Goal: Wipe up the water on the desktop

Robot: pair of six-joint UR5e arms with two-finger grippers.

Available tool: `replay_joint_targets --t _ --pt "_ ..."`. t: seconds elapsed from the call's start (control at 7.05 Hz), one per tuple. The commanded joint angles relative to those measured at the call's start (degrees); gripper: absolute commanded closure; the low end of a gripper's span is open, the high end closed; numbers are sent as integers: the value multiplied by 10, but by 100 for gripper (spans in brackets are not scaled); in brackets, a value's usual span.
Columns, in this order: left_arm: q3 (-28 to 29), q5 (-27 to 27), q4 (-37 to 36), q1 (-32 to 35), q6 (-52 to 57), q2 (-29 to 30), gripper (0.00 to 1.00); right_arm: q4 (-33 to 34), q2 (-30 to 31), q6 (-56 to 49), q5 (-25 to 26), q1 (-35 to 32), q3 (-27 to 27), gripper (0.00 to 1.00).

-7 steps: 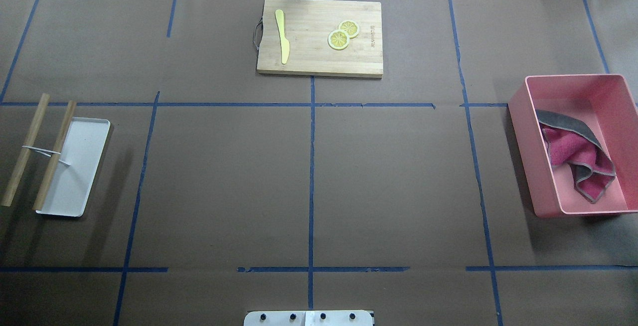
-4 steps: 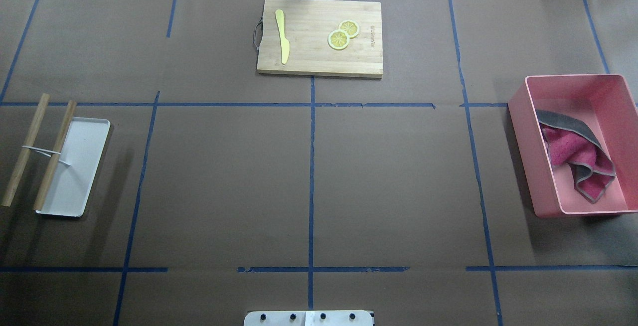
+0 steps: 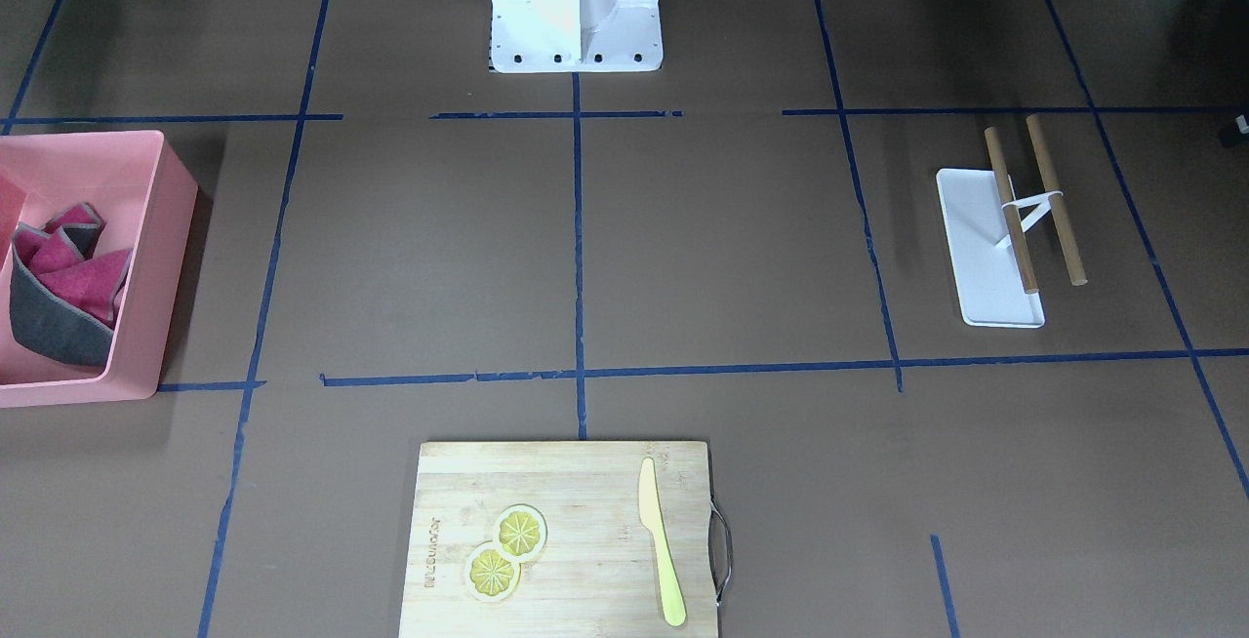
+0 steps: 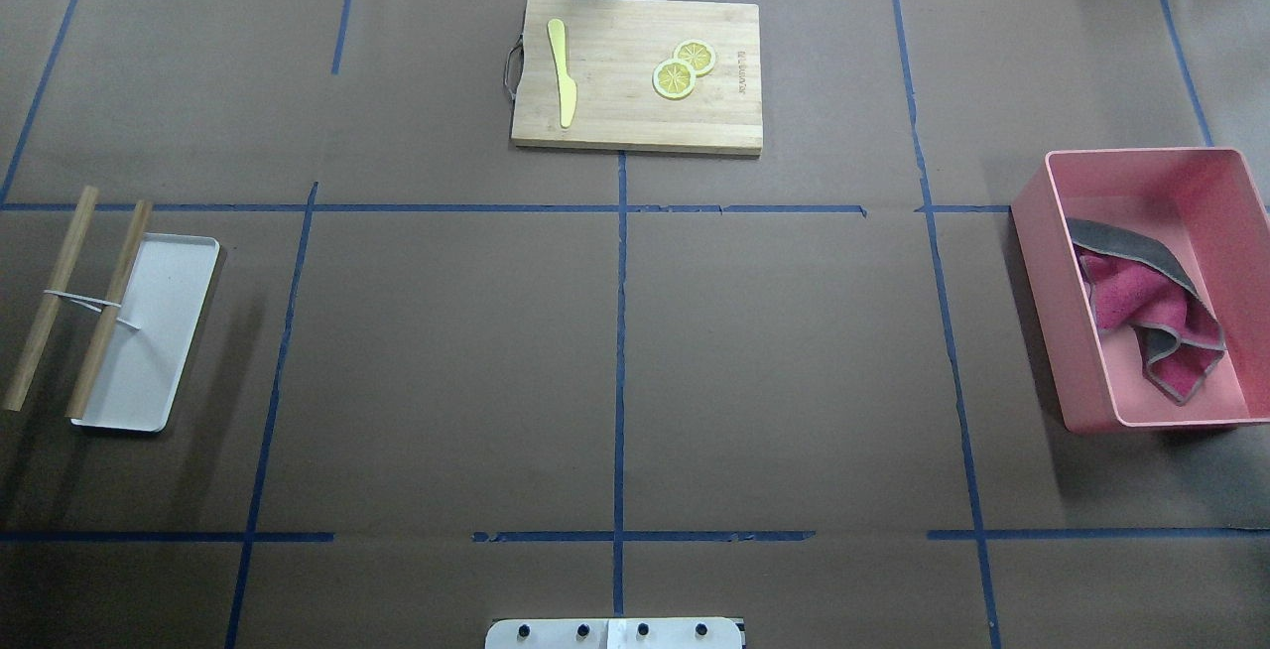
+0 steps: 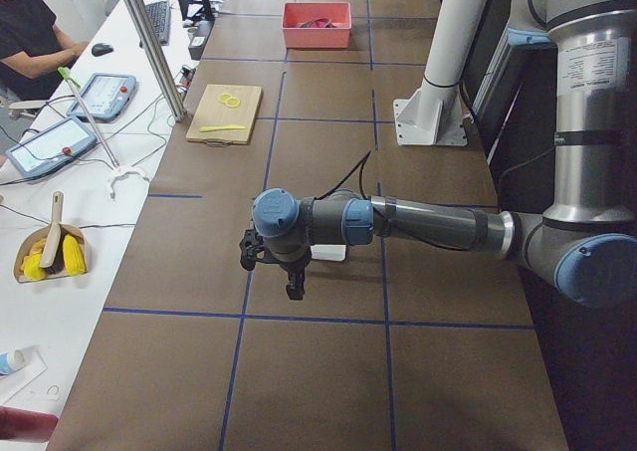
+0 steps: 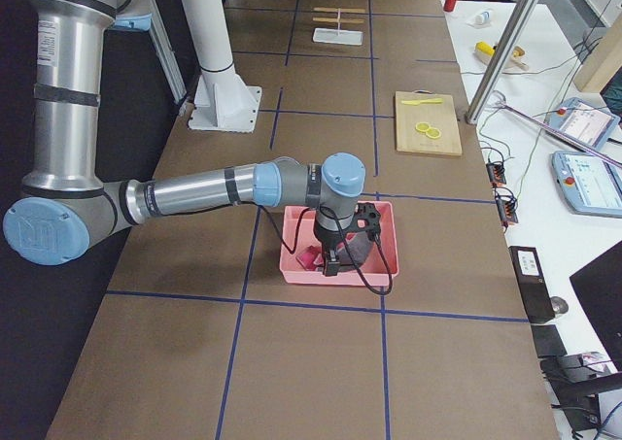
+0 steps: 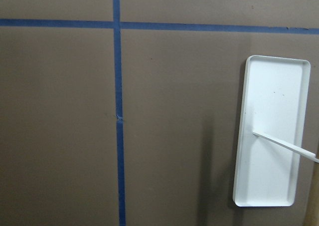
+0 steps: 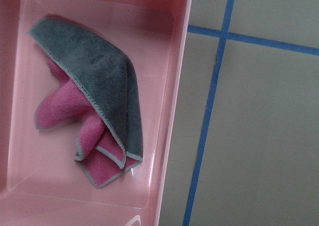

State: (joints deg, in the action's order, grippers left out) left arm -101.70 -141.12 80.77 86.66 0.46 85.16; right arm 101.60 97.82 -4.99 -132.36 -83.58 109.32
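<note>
The dark-brown desktop point(image 4: 446, 361) with blue tape lines shows no water that I can make out. A pink and grey cloth point(image 4: 1151, 317) lies crumpled in a pink bin point(image 4: 1042, 312) at the right edge; it also shows in the right wrist view point(image 8: 94, 116). My right gripper point(image 6: 332, 265) hangs just above the bin in the exterior right view. My left gripper point(image 5: 289, 284) hovers over the desktop beside a white tray point(image 7: 271, 136). Both grippers show only in the side views, and they are open.
A bamboo cutting board point(image 4: 635, 113) with a yellow knife point(image 4: 562, 73) and two lemon slices point(image 4: 683, 69) lies at the far middle. Two wooden rods point(image 4: 50, 297) are held up along the side of the white tray point(image 4: 149, 351) by a white bracket. The robot base point(image 3: 576, 4) stands at the near middle.
</note>
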Motion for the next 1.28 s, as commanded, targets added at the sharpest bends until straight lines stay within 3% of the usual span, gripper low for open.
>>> replay_joint_targets --t 0.0,1.14 --pt "4 22 -1 0 -3 10 0 1 13 2 0 0 12 0" --pt "11 23 -2 1 3 12 0 0 15 27 -5 0 19 0"
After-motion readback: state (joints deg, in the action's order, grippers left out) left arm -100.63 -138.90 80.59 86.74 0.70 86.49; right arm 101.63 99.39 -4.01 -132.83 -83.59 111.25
